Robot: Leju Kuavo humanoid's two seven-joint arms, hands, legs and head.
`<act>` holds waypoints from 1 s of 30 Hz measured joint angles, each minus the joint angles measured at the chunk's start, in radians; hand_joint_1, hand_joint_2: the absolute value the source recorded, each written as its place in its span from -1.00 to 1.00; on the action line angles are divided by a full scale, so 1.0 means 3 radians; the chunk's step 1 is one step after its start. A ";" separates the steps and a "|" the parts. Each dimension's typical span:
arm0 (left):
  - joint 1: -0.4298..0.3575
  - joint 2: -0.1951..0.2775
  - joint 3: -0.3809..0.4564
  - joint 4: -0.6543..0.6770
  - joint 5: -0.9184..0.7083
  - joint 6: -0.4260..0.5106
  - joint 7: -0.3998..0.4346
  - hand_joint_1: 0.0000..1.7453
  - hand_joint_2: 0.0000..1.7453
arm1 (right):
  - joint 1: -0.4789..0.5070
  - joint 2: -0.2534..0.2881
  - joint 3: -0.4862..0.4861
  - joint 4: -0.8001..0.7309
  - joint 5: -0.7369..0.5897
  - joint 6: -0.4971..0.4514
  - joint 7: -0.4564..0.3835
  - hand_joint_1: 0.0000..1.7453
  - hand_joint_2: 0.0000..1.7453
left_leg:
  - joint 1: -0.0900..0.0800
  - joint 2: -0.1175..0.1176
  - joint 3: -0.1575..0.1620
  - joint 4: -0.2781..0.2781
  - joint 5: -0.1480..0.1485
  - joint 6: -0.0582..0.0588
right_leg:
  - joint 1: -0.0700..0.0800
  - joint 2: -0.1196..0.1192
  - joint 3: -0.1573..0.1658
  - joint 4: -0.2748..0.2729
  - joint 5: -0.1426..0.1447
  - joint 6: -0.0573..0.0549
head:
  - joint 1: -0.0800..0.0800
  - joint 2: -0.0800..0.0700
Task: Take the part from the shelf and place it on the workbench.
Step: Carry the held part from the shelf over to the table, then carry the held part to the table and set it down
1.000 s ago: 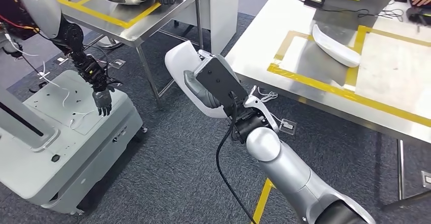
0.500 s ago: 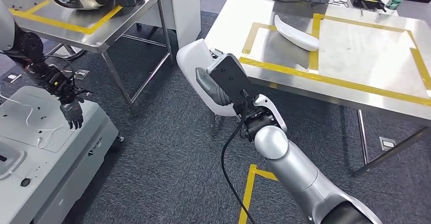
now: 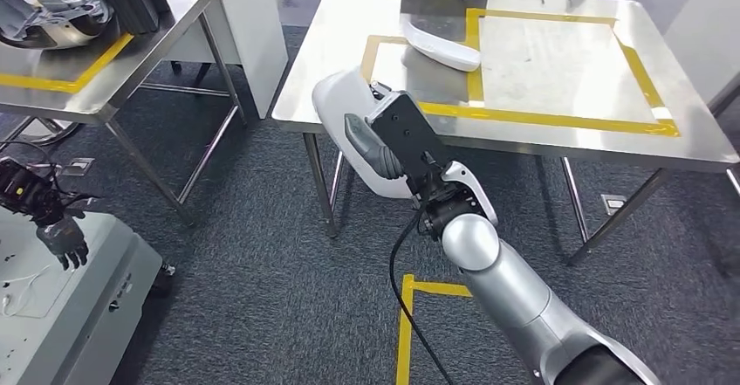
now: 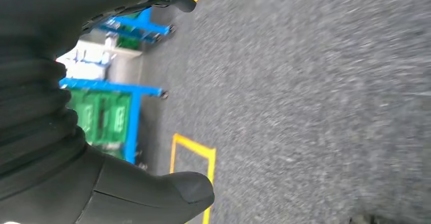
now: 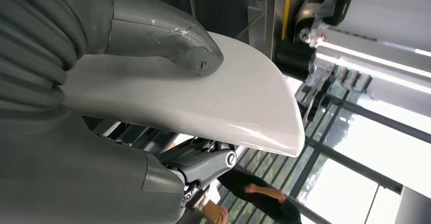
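Observation:
My right hand (image 3: 384, 145) holds a white curved part (image 3: 336, 110) in front of the steel workbench (image 3: 558, 136), near its front left corner. In the right wrist view the grey thumb (image 5: 167, 36) presses on the white part (image 5: 203, 102), with fingers under it. A second white curved part (image 3: 441, 46) lies on the workbench inside the yellow-taped frame. Another robot's hand (image 3: 61, 238) hangs at the far left over a white machine base (image 3: 96, 315), fingers pointing down with nothing in them. The left wrist view looks past my left hand (image 4: 101, 183) at grey carpet, blurred.
A second steel table (image 3: 113, 62) with yellow tape, a metal part and dark boxes stands at the back left. A white cabinet (image 3: 253, 27) is between the tables. Yellow floor tape (image 3: 406, 324) lies below my right arm. A laptop and cables sit at the workbench's far edge.
The whole view has swung, so the workbench now faces me and sits more central. My right hand still holds the white part. The other robot's hand has slid toward the left edge of the view.

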 joint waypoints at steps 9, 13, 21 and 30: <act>-0.0007 -0.0003 -0.0002 0.0001 -0.0011 -0.0009 0.0023 -1.00 1.00 | -0.0027 -0.0036 -0.0011 0.0001 -0.0026 -0.0011 -0.0002 1.00 1.00 | -0.0031 0.0204 0.0044 -0.0161 0.0045 0.0190 | 0.0021 -0.0264 -0.0397 0.0690 -0.0316 0.0141 | 0.0022 0.0000; -0.0010 -0.0003 -0.0002 0.0002 -0.0002 -0.0009 0.0026 -1.00 1.00 | -0.0030 -0.0036 -0.0012 0.0019 -0.0028 -0.0008 -0.0002 1.00 1.00 | -0.0059 0.0383 0.0048 -0.0156 0.0034 0.0199 | 0.0039 -0.0333 -0.0316 0.0639 -0.0212 0.0105 | 0.0022 0.0000; -0.0050 -0.0001 0.0001 0.0000 0.0018 0.0003 0.0059 -1.00 1.00 | -0.0062 -0.0011 -0.0025 0.0016 -0.0028 -0.0027 -0.0014 1.00 1.00 | -0.0079 0.0437 0.0044 -0.0085 -0.0059 0.0075 | 0.0080 -0.0370 0.0008 -0.0036 0.0003 -0.0071 | 0.0017 0.0000; -0.0022 0.0015 0.0001 0.0007 0.0038 0.0024 0.0069 -1.00 1.00 | -0.0054 0.0055 -0.0028 0.0016 -0.0027 -0.0027 -0.0041 1.00 1.00 | -0.0041 0.0009 -0.0054 0.0090 -0.0029 0.0047 | 0.0051 -0.0018 -0.0013 -0.0008 0.0022 -0.0072 | 0.0011 0.0000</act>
